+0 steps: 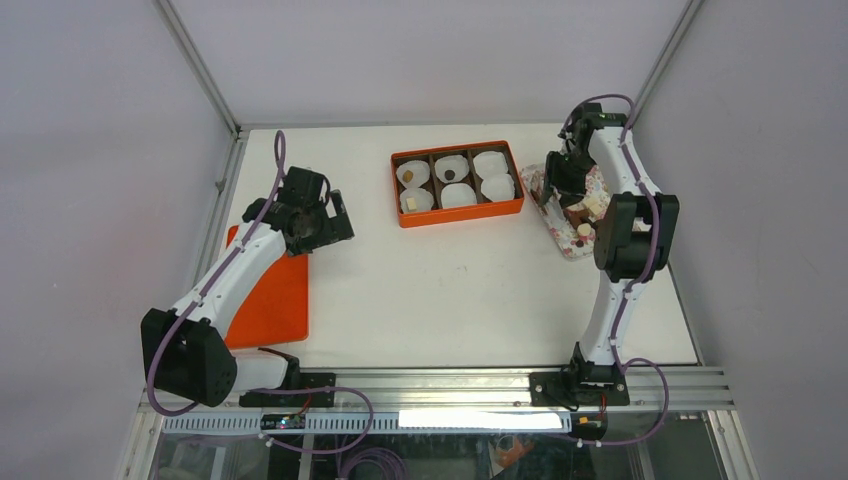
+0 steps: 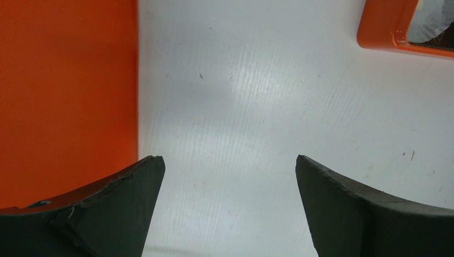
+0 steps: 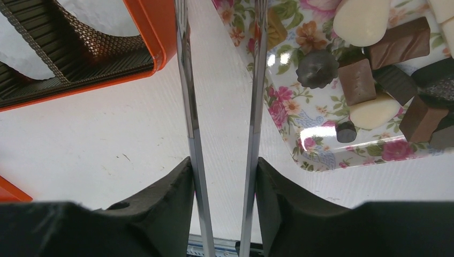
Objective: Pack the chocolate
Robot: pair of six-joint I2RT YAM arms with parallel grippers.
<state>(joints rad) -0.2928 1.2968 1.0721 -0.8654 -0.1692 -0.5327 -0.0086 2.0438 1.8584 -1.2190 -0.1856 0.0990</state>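
Though near chocolate [image 3: 357, 80], right pincer [image 3: 222, 167] (around tongs [image 3: 187, 107]) beside tray [image 3: 284, 110].

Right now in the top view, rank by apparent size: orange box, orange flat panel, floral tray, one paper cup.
1. orange box and orange flat panel: look alike, and the left arm hides part of the panel, so unranked.
2. floral tray, partly hidden.
3. paper cup.

chocolate [image 3: 357, 80] | small dark, brown and cream pieces, round or blocky, are heaped on floral tray [image 3: 281, 110] | three more are seated singly in paper cups [image 1: 459, 195] of orange box [image 1: 460, 214]
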